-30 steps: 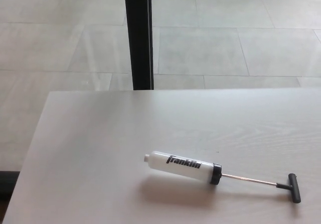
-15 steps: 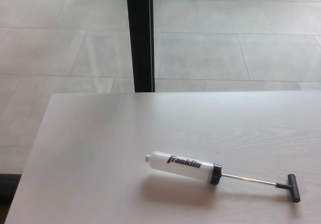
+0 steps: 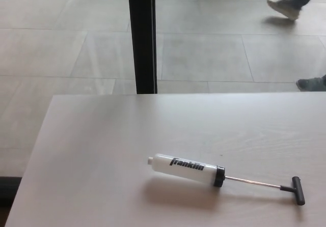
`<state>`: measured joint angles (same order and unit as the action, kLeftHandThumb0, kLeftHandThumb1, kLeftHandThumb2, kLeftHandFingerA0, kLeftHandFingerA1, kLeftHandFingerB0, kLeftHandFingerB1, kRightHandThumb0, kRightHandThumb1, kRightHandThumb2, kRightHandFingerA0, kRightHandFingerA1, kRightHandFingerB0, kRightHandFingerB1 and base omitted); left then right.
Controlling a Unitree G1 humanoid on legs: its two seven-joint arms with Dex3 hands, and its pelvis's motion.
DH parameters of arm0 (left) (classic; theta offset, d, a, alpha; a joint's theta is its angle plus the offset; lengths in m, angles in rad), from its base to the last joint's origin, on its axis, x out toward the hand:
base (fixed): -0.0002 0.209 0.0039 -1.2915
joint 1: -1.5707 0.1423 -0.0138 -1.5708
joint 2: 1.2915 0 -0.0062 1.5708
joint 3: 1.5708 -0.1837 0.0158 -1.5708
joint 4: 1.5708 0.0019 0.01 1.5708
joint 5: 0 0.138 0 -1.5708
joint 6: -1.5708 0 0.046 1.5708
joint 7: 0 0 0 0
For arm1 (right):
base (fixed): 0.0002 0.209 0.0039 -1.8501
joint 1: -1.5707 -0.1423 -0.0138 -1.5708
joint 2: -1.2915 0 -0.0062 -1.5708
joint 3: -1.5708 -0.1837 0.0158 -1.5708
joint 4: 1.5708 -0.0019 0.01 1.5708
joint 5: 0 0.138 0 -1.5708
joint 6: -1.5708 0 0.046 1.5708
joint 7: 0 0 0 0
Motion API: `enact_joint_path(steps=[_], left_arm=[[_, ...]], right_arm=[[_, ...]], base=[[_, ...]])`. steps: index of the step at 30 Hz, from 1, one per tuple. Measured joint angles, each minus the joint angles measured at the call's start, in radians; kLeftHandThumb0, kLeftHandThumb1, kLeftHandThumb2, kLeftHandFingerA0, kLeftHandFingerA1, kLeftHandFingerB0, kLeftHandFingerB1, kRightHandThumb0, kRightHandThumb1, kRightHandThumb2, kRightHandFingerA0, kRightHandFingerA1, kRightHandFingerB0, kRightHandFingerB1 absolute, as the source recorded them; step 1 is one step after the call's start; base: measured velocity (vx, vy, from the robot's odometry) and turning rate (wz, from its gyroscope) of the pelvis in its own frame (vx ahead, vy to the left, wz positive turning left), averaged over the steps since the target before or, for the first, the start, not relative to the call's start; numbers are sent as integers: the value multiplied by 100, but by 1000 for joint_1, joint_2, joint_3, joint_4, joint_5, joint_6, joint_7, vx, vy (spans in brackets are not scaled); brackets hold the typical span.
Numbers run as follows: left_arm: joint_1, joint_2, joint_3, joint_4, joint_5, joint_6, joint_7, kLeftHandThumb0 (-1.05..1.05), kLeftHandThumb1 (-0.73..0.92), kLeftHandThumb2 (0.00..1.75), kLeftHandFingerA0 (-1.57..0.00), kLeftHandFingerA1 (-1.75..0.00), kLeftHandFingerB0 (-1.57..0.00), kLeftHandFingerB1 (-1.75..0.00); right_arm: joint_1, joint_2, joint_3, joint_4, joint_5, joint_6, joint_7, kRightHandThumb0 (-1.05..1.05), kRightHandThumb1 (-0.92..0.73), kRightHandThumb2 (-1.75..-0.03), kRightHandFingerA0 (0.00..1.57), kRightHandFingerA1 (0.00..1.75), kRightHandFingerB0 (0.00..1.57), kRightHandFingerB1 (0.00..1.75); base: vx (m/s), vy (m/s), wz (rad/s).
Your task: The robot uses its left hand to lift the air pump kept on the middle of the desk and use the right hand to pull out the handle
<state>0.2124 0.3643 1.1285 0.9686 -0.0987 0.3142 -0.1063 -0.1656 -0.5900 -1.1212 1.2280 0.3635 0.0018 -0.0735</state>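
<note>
Pale, light-grained wood fills the lower half of the head view: the table (image 3: pixel 102 135), its far edge running across the picture just above the middle and its left edge slanting down toward the bottom left corner. On it, a little right of centre and near the front, lies the air pump (image 3: pixel 186 169) on its side. Its barrel is white with the word "Franklin" in black letters along it, a small white nozzle at the left end and a black collar (image 3: pixel 219 176) at the right end. From the collar a thin metal rod (image 3: pixel 253 182) runs out to the right and slightly toward the front, fully exposed, ending in a black T-shaped handle (image 3: pixel 298 190) that rests on the table near the right edge of the picture. The whole pump is tilted a little, its nozzle end farther back than its handle end, and a soft shadow lies beneath the barrel.

Neither the left hand nor the right hand shows anywhere, so nothing can be said of how their fingers stand; nothing touches the pump.

Beyond the table is a floor of large grey tiles (image 3: pixel 204 54). A black upright post (image 3: pixel 141 36) rises from behind the table's far edge to the top of the picture. At the upper right, a person's light shoe (image 3: pixel 283 7) is lifted off the tiles, and a darker shoe (image 3: pixel 311 83) shows at the right edge.
</note>
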Motion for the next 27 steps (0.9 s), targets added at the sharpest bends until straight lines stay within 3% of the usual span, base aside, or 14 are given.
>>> enact_joint_path(steps=[1,2,3,5,7,8,11,13,15,17,22,24,25,27], left_arm=[[9,-2,-12,-10,-8,4,6,-44,80,62,-38,-62,-33,-50],[15,-1,-26,-8,-15,5,10,-42,78,61,-40,-61,-35,-50],[17,3,-41,11,-22,2,14,-41,75,62,-43,-63,-37,-52],[13,16,-66,68,-33,-2,27,-42,77,63,-44,-63,-35,-51],[7,31,-105,126,-40,-15,33,-46,77,62,-55,-69,-42,-53],[6,35,-125,140,-42,-22,37,-45,79,63,-49,-59,-36,-47],[10,44,-216,140,-41,-40,41,-44,79,62,-43,-57,-32,-47],[12,53,-256,128,-44,-51,34,-43,74,61,-53,-60,-42,-49],[5,70,-308,140,-42,-65,30,-43,74,61,-53,-58,-44,-48],[2,81,-355,157,-41,-84,27,-43,74,61,-56,-61,-45,-50],[6,93,-401,153,-52,-96,18,-44,73,61,-57,-59,-46,-49],[5,98,-409,152,-60,-99,19,-44,72,61,-58,-63,-46,-51],[5,99,-411,154,-64,-103,20,-45,71,63,-68,-76,-52,-56],[5,99,-414,156,-68,-106,21,-45,71,63,-68,-76,-52,-56]], right_arm=[[3,5,21,0,2,-2,0,-70,-79,-64,32,65,16,36],[5,8,37,-1,4,-4,0,-71,-62,-98,31,66,11,48],[9,11,51,-4,6,-7,0,-70,-78,-63,32,65,19,38],[16,16,75,-9,12,-14,2,-70,-79,-64,33,63,21,38],[27,16,103,-10,17,-18,3,-68,-78,-63,36,62,21,36],[35,16,113,-11,20,-20,4,-65,-76,-63,35,68,23,36],[50,23,143,-12,30,-27,13,-63,-74,-62,35,66,28,37],[56,36,175,-14,31,-37,21,-61,-74,-62,35,63,28,37],[61,46,213,-15,29,-46,30,-62,-74,-62,33,62,29,36],[64,50,245,-15,29,-55,41,-67,-72,-62,36,74,29,38],[75,66,314,-17,26,-76,60,-67,-71,-62,36,76,31,38],[74,70,326,-17,29,-79,64,-67,-72,-62,31,72,29,38],[73,71,326,-17,32,-80,68,-65,-73,-62,33,71,27,37],[73,72,326,-18,36,-81,72,-65,-73,-62,33,71,27,37]], base=[[0,0,0],[0,0,0],[0,0,0],[0,0,0],[0,0,0],[0,0,0],[0,0,0],[0,0,0],[0,0,0],[0,0,0],[0,0,0],[0,0,0],[0,0,0],[0,0,0]])
